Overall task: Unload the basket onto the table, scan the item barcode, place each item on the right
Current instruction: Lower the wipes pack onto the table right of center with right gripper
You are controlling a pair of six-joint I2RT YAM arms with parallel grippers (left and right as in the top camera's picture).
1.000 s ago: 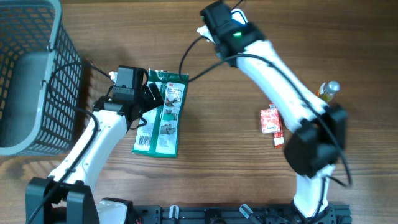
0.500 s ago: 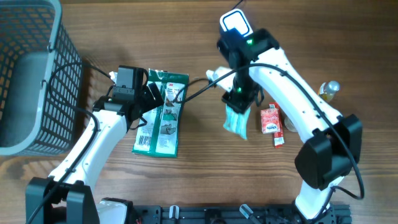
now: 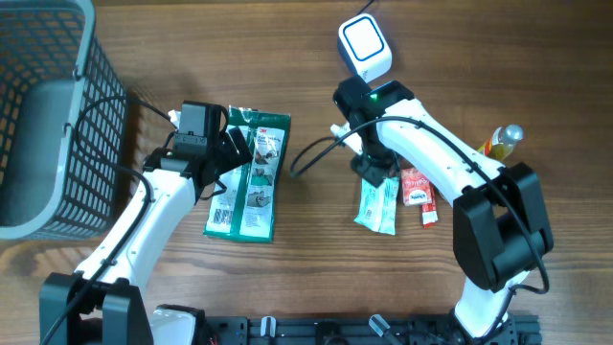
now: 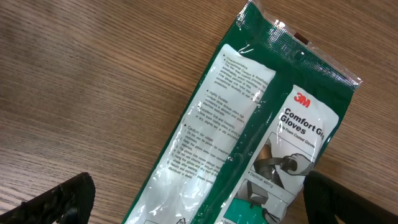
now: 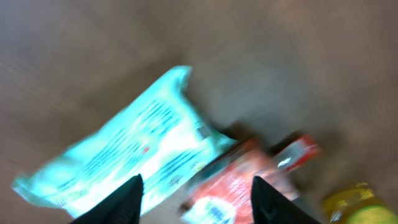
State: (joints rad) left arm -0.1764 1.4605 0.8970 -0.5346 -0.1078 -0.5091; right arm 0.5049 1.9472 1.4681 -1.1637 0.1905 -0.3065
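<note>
Teal packet (image 3: 376, 203) (thin film, lower right of centre) looks light, limp, slippery: pinch a crimped end. Right gripper (image 5: 198, 198) jaws apart over it; left gripper (image 4: 205, 202) jaws wide apart.

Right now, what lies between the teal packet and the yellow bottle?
A red packet, beside the teal packet, short of the yellow bottle. Overhead and right wrist views show it.
</note>
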